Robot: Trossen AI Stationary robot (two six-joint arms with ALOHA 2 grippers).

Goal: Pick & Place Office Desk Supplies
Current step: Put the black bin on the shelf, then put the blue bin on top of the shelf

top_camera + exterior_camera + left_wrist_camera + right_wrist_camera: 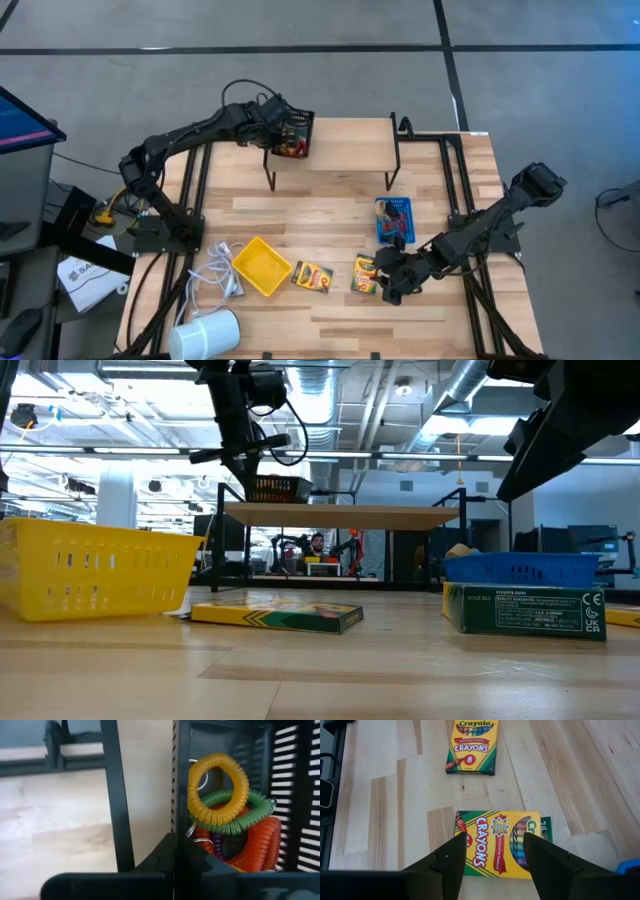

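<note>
Left pincer (283,125): at black bin (296,135) on shelf (345,145), far edge of counter (330,310); fingers clamped on bin wall.
Black bin contents: coiled rings (225,815), yellow, green, orange, piled inside.
Right pincer (492,857): over crayon box A (366,274), near-right area; fingers spread wide, either side of box, holding nothing.
Crayon box B (312,276): lies flat, near edge centre, just beside yellow bin (261,266).
Blue bin (394,220): right of centre, near box A.
</note>
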